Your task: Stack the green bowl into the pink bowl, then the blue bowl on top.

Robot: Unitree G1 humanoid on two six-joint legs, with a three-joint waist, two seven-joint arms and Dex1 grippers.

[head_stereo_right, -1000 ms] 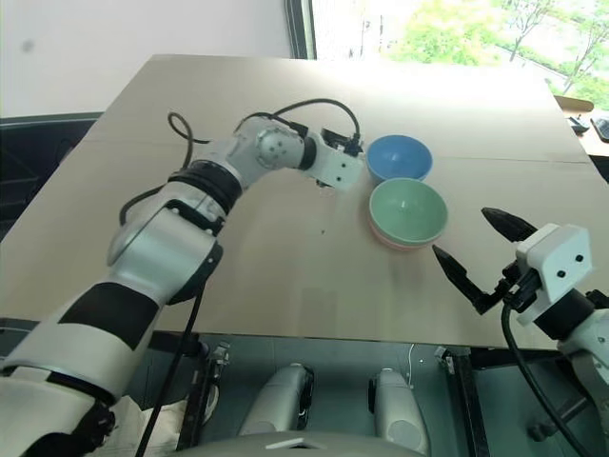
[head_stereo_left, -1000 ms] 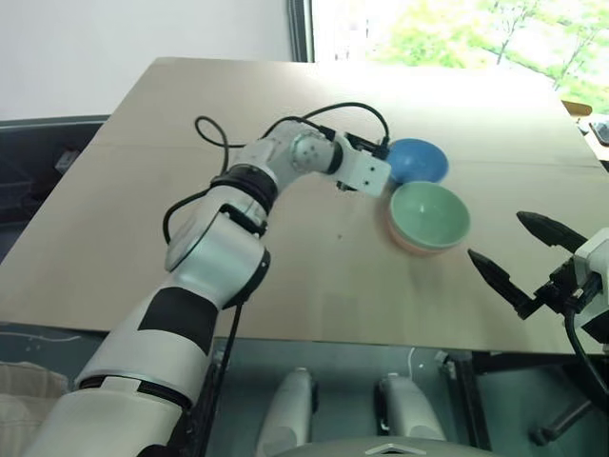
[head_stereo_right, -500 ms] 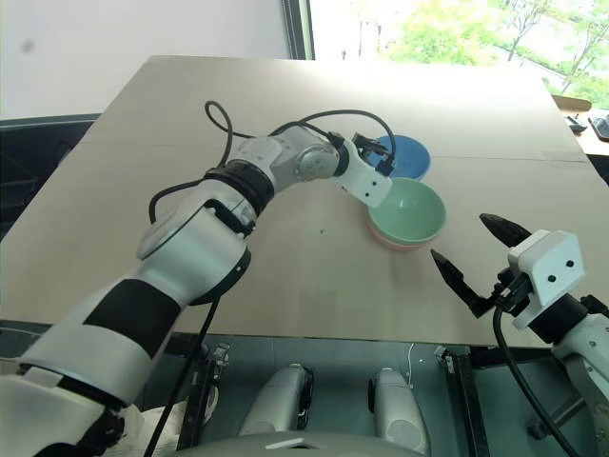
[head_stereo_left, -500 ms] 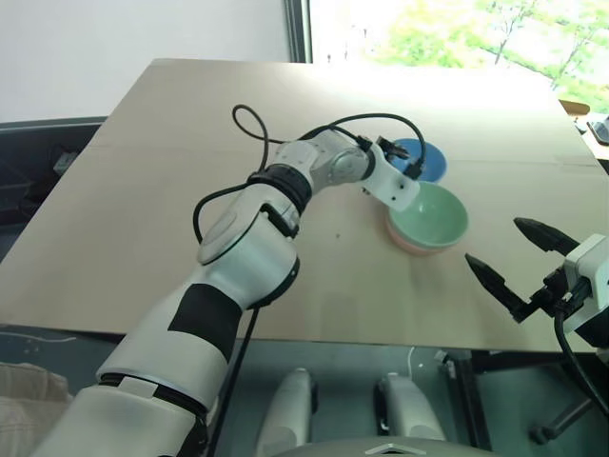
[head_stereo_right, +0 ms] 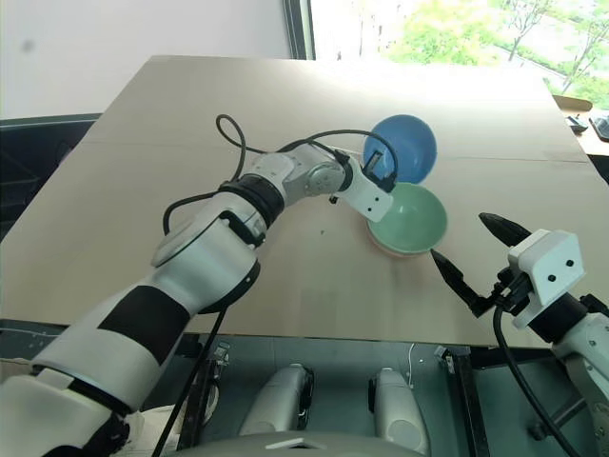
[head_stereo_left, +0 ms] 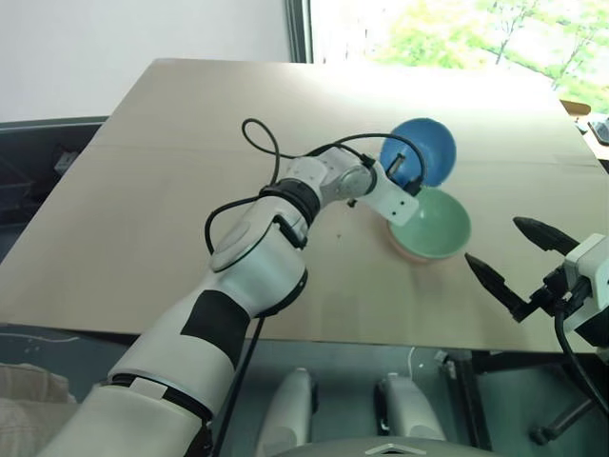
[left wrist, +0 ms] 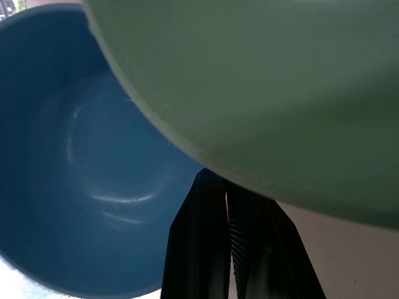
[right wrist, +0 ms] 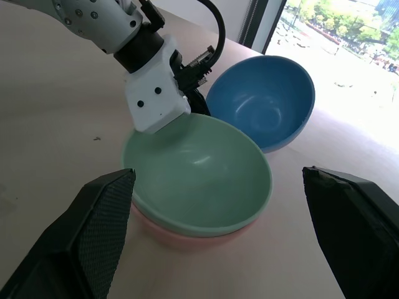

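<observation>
On your pale tabletop (head_stereo_left: 143, 209), the left pincer (right wrist: 194, 99) was clenched on the rim of the tipped blue bowl (head_stereo_left: 419, 152), seen close in its wrist view. The green bowl (head_stereo_left: 430, 221) sat nested in the pink bowl (right wrist: 181, 237). Your right pincer (head_stereo_left: 519, 262) hung released, holding nothing.

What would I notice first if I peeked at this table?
Probably the blue bowl, tipped up on its edge near the far side of the table, pinched at its rim by the left gripper. Right beside it, the green bowl sits nested in the pink bowl. The right gripper waits open by the table's near edge.
</observation>
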